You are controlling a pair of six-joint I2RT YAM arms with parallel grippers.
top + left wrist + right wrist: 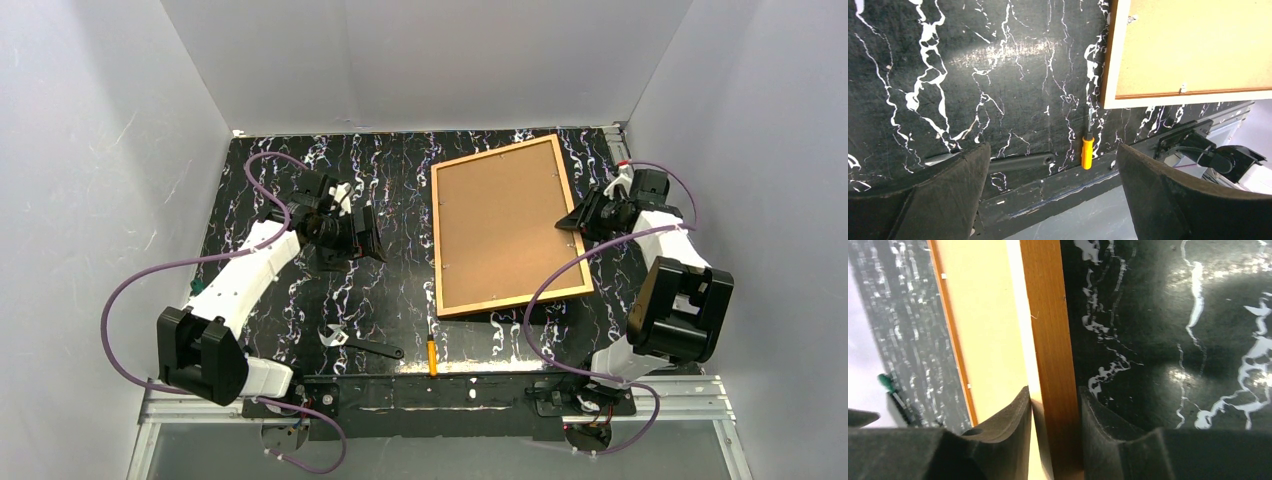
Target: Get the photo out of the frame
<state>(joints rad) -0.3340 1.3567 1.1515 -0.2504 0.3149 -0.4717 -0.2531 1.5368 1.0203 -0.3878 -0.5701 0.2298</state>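
The frame (500, 303) lies face down at the back right of the black marbled table, its slim orange-brown border around a tan backing board (500, 225). Only this plain back of the photo shows; the printed side is hidden. My right gripper (572, 222) straddles the frame's right border, one finger on the inner side and one on the outer side. In the right wrist view the gripper (1054, 395) is shut on the wooden border (1048, 315), beside the board (983, 315). My left gripper (370, 235) hovers left of the frame, open and empty (1052, 149).
An adjustable wrench (355, 343) and an orange-handled screwdriver (432, 355) lie near the table's front edge; the screwdriver (1087, 151) also shows in the left wrist view. White walls enclose the table on three sides. Small metal tabs hold the board along the frame's inner edge.
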